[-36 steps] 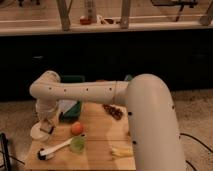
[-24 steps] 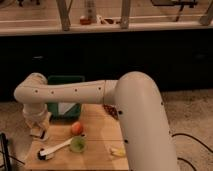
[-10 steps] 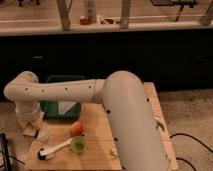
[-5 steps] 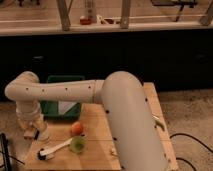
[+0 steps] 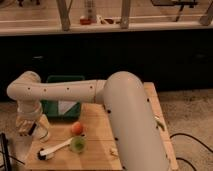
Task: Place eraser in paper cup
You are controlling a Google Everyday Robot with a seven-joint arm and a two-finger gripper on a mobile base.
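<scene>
My gripper (image 5: 26,128) hangs at the end of the long white arm (image 5: 75,92), over the table's left edge. The white paper cup (image 5: 43,134) sits just right of the gripper, touching or nearly touching it and partly hidden by it. I cannot make out the eraser; it may be hidden at the gripper.
An orange ball (image 5: 76,128) and a small translucent green cup (image 5: 77,145) sit mid-table. A white-handled tool (image 5: 52,149) lies at the front left. A green bin (image 5: 63,96) stands behind. A pale yellowish item (image 5: 113,149) lies beside the arm. The wooden table (image 5: 95,155) ends at the left by the gripper.
The arm has swung left, carrying the gripper from the table's left part out to its left edge. In the last half second it has barely moved.
</scene>
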